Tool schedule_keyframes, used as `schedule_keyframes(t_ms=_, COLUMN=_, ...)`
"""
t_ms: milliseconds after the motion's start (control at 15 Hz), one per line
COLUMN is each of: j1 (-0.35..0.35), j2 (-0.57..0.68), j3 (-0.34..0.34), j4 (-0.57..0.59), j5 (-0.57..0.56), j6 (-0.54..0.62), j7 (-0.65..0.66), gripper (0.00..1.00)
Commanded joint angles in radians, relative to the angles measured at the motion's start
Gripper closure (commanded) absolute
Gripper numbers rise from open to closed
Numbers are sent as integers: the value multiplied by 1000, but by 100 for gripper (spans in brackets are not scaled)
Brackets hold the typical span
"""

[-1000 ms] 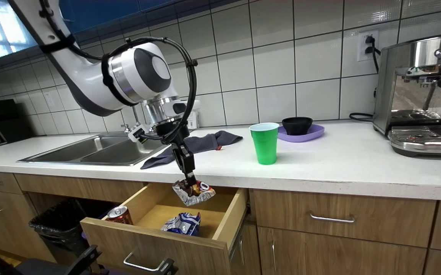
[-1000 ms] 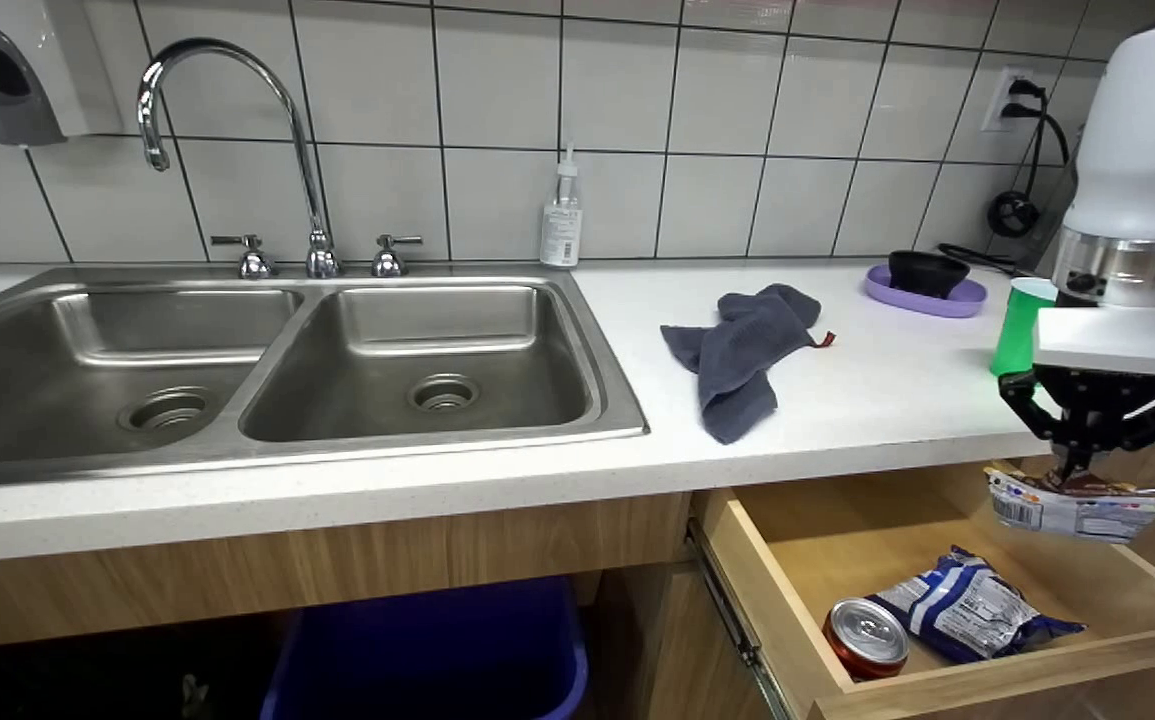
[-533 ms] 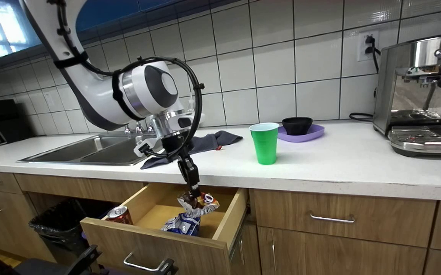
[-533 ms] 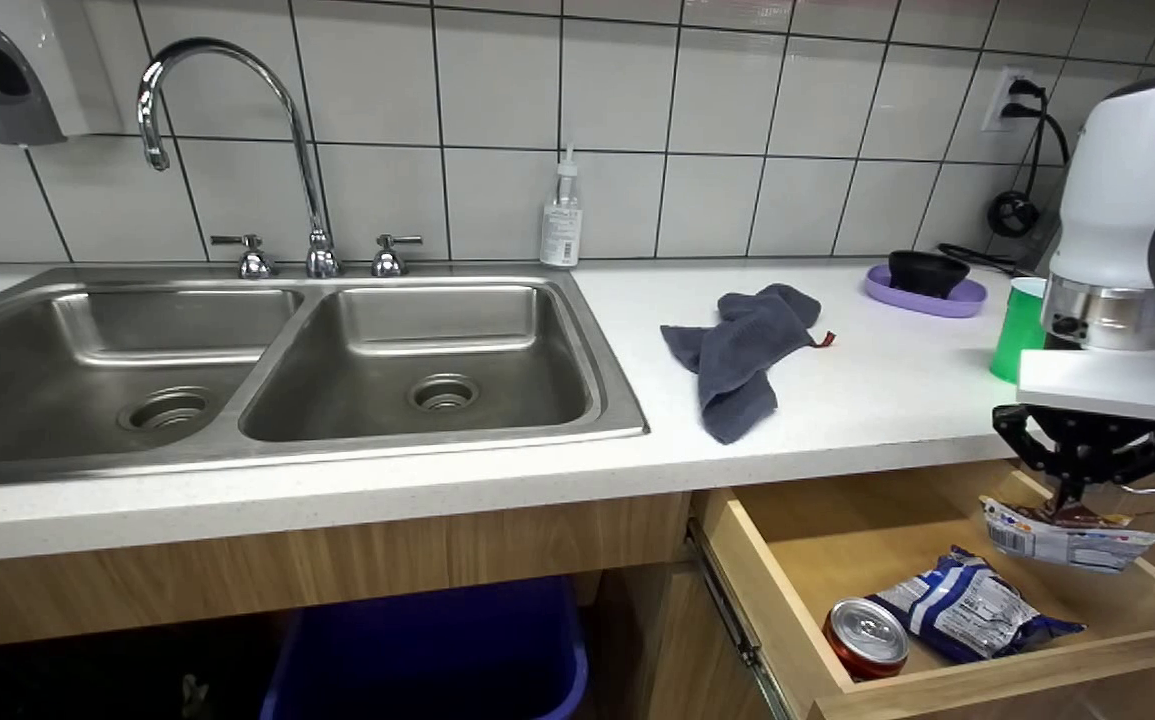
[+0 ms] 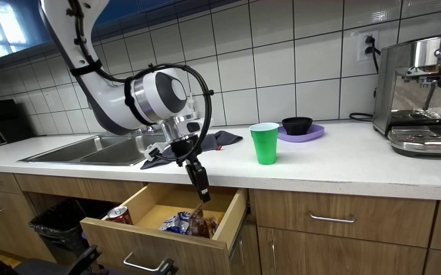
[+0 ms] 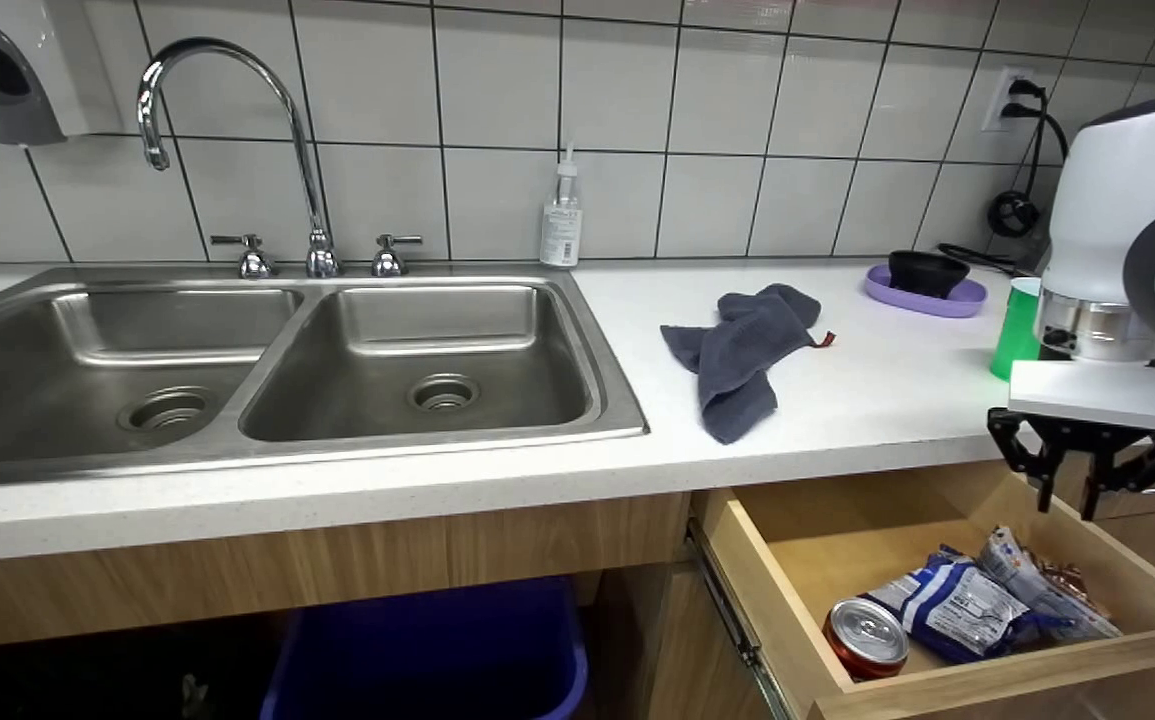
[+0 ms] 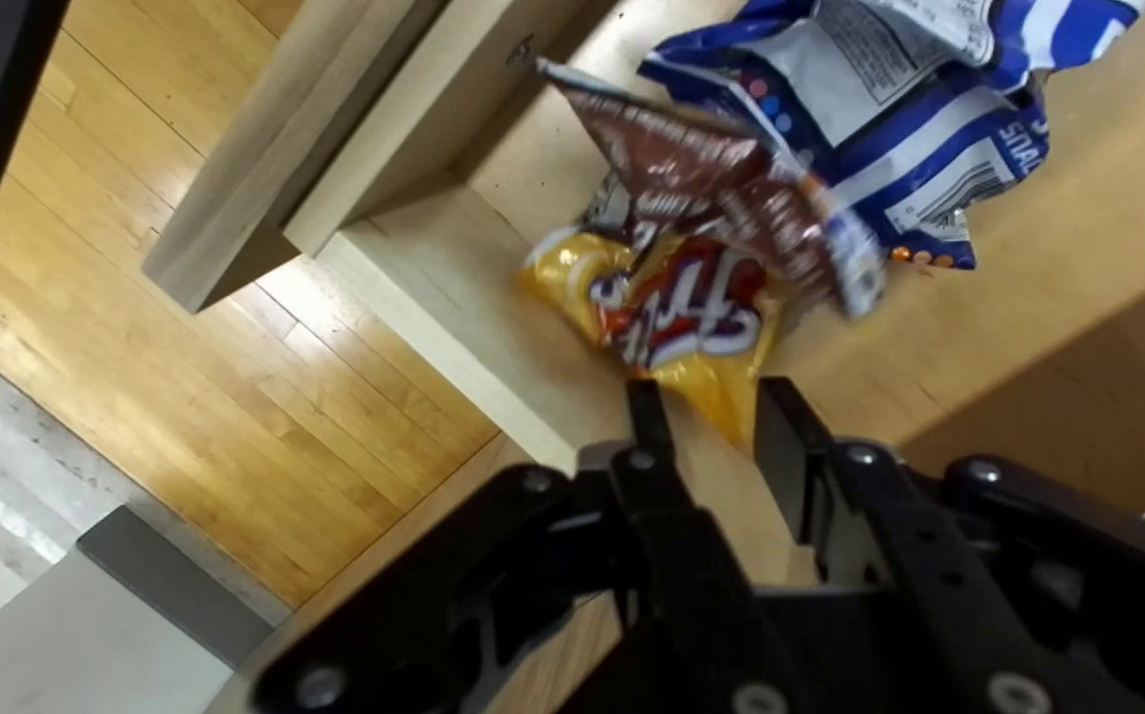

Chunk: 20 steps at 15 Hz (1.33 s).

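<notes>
1. Above the drawer, which is pulled out in both exterior views, hangs the claw, tips down. Its 2 fingers are apart, with a clear gap showing in the wrist view.
2. Below the claw's tips, and clear of them, a yellow and brown snack bag is in the drawer, near a side of it. It looks blurred in the wrist view; its brown end sticks up in an exterior view.
3. A blue and white snack bag lies just beside it in the drawer. The 2 bags overlap in view; I cannot tell whether they touch.
4. A red can stands lid up in a front corner of the drawer, just beside the blue bag.
5. On the white counter, a green cup stands upright. Near it, a black bowl sits on a purple plate.
6. A dark grey cloth lies rumpled between the plate and a metal sink with 2 basins; a pump bottle stands at the sink's back corner.
7. A coffee machine is at the edge of an exterior view, well apart from the cup. Under the counter, a blue bin shows.
</notes>
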Motion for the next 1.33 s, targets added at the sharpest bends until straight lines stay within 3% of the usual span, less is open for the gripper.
schedule_keyframes(t_ms=0, j1=27, j2=20, j3=-27, j4=28, j5=-15, j6=6, j7=17, gripper=38)
schedule_keyframes(t_ms=333, j1=33, j2=1, j3=-33, j4=42, j5=-4, j6=-1, j7=3, gripper=1)
schedule_keyframes(t_ms=1267, j1=-4, j2=-113, j3=1, j4=36, j5=109, j6=-51, j7=-204, gripper=0)
